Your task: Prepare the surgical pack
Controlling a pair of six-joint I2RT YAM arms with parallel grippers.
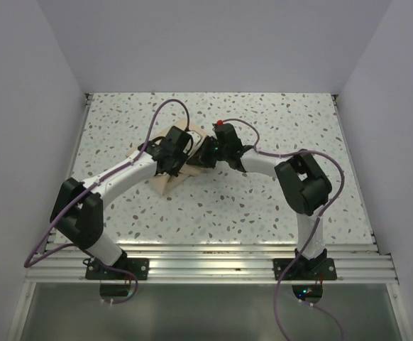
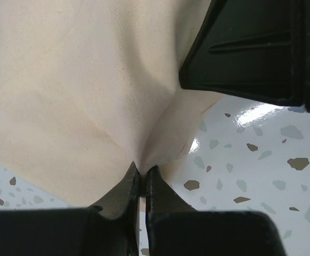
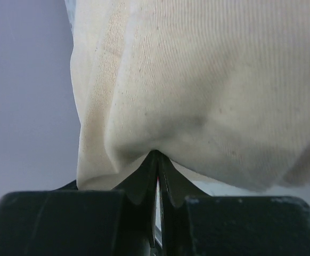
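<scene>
tan sheet (image 1: 165,183) is held bunched at the middle of the table (image 1: 277,128) | left fingers (image 2: 127,188) are clamped on one fold | right fingers (image 3: 142,181) are shut and empty against the sheet | sheet is spread straight ahead of both; neither arm is nearer

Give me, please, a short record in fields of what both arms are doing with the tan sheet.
sheet: tan sheet, bunched near the middle of the table, largely hidden under both wrists in the top view
left fingers: shut, pinching a fold of the tan sheet
right fingers: shut and empty, against the tan sheet
arm spacing: both wrists close together over the sheet
other pack items: none visible in any view
</scene>
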